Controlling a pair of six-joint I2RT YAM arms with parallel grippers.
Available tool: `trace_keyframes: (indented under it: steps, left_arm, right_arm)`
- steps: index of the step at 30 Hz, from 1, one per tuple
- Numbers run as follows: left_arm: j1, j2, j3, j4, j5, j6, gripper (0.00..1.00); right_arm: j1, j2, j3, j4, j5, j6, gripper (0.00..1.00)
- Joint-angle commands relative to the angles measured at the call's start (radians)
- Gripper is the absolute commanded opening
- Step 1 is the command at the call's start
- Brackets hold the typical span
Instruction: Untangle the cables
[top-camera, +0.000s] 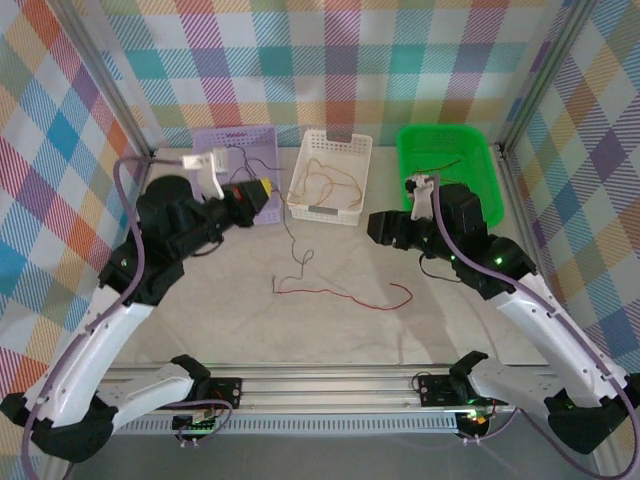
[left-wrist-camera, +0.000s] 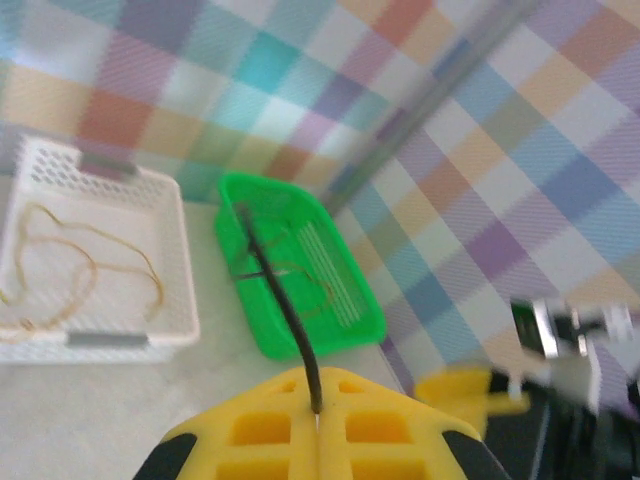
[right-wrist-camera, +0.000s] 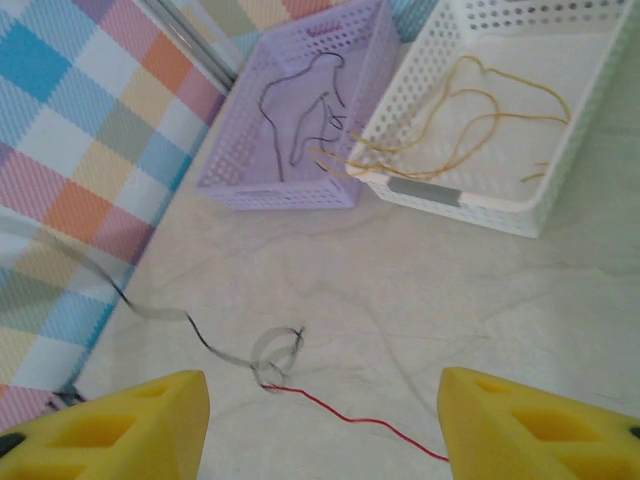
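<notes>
While left tool (left-wrist-camera: 316, 428) pinches black cable (left-wrist-camera: 283, 300) | right tool (right-wrist-camera: 322, 400) spread wide, empty

Three baskets stand in a row, with cables (right-wrist-camera: 480, 120) in each. The left basket (top-camera: 235, 131) sits just beside the left gripper (top-camera: 260, 190), the middle basket (top-camera: 325, 213) ahead of both grippers, and the right basket (top-camera: 480, 150) just beside the right gripper (top-camera: 378, 226). Below and between the grippers a loose cable (top-camera: 330, 292) lies on the table (top-camera: 200, 320). A raised cable (left-wrist-camera: 288, 312) climbs from near its end into the left gripper.

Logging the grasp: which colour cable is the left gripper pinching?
The black cable, clamped in the shut left gripper; the red cable lies on the table, the orange-yellow ones in the white basket.
</notes>
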Motion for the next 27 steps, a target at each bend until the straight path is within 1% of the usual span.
trace_keyframes:
  steps: [1,4,8,12,14,17,20,24,27]
  left_arm:
    - [0.088,0.078,0.175,-0.085,0.013,0.052,0.0]
    - [0.158,0.159,0.329,-0.123,0.032,0.049,0.0]
    - [0.206,0.255,0.504,-0.183,0.047,0.026,0.0]
    - [0.218,0.293,0.587,-0.184,0.044,-0.001,0.0]
    - [0.223,0.317,0.64,-0.193,0.043,-0.004,0.0]
    - [0.227,0.356,0.721,-0.214,0.049,-0.002,0.0]
    - [0.236,0.403,0.814,-0.251,0.027,0.022,0.0]
    - [0.275,0.468,0.933,-0.286,-0.014,0.052,0.0]
    - [0.302,0.505,0.988,-0.28,-0.04,0.072,0.0]
  right_arm:
    - [0.002,-0.032,-0.081,0.026,0.028,-0.032,0.64]
    - [0.002,-0.078,-0.153,0.044,0.008,-0.038,0.66]
    - [0.002,-0.122,-0.236,0.081,-0.034,-0.041,0.66]
    - [0.002,-0.133,-0.298,0.147,-0.116,-0.039,0.69]
    - [0.003,-0.124,-0.33,0.192,-0.172,-0.035,0.7]
    - [0.01,-0.105,-0.368,0.255,-0.224,-0.034,0.72]
    - [0.025,-0.084,-0.383,0.29,-0.246,-0.041,0.72]
    - [0.043,-0.074,-0.398,0.314,-0.249,-0.053,0.73]
    - [0.052,-0.067,-0.409,0.319,-0.254,-0.059,0.73]
